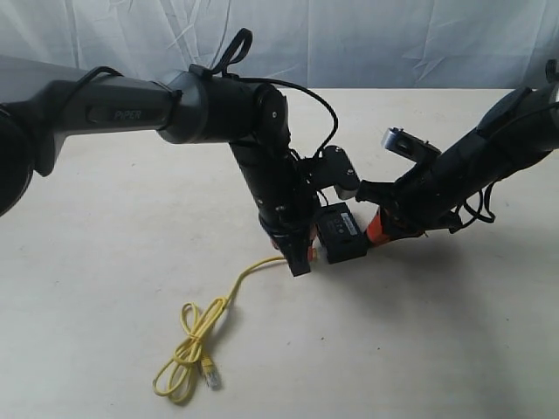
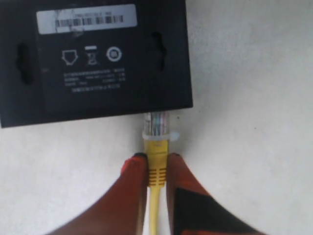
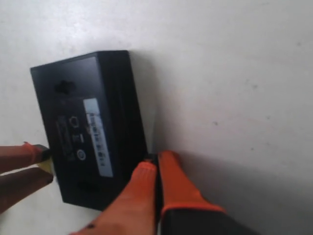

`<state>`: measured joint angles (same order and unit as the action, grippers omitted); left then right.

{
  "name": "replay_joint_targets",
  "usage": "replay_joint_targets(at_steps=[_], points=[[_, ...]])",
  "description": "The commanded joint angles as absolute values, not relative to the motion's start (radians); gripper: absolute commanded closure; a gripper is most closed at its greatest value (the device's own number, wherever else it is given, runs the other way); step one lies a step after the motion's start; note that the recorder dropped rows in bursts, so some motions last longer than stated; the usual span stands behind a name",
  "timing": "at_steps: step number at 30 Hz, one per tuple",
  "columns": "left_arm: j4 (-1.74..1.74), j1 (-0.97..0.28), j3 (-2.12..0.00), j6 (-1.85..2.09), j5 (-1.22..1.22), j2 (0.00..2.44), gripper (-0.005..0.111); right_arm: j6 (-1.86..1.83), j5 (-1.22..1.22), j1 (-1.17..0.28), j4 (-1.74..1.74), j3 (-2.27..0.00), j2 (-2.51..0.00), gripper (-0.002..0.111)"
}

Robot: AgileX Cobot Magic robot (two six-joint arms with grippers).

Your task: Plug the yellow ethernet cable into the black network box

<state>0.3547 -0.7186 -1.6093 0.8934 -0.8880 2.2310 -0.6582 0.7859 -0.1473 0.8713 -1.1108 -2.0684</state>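
Observation:
The black network box (image 1: 341, 234) lies flat on the pale table, its pale label strip (image 2: 86, 19) facing up. My left gripper (image 2: 156, 157) is shut on the yellow boot of the yellow ethernet cable (image 2: 156, 164). The clear plug (image 2: 157, 123) points at the box's side and its tip meets the edge; how deep it sits cannot be told. The rest of the cable (image 1: 188, 349) trails in loops toward the table's front, ending in a free plug (image 1: 211, 377). My right gripper (image 3: 152, 162) is shut with nothing between its fingers, tips against the opposite side of the box (image 3: 88, 132).
A white crumpled cloth (image 1: 367, 39) hangs behind the table. The left arm (image 1: 262, 157) stands over the box from the left, and the right arm (image 1: 472, 166) reaches in low from the right. Black robot wires (image 1: 323, 113) loop above the box.

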Motion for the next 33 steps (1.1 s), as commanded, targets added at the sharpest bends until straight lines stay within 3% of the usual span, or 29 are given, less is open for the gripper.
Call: replay_joint_targets(at_steps=[1,33], points=[[0.383,-0.721,-1.616,0.901,-0.912,2.219,0.107,-0.657,0.797,-0.170,0.871,-1.113,-2.069,0.109],[0.300,-0.743,-1.616,0.853,-0.864,2.219,0.107,-0.733,0.789,-0.183,0.966,-1.113,-2.069,0.109]])
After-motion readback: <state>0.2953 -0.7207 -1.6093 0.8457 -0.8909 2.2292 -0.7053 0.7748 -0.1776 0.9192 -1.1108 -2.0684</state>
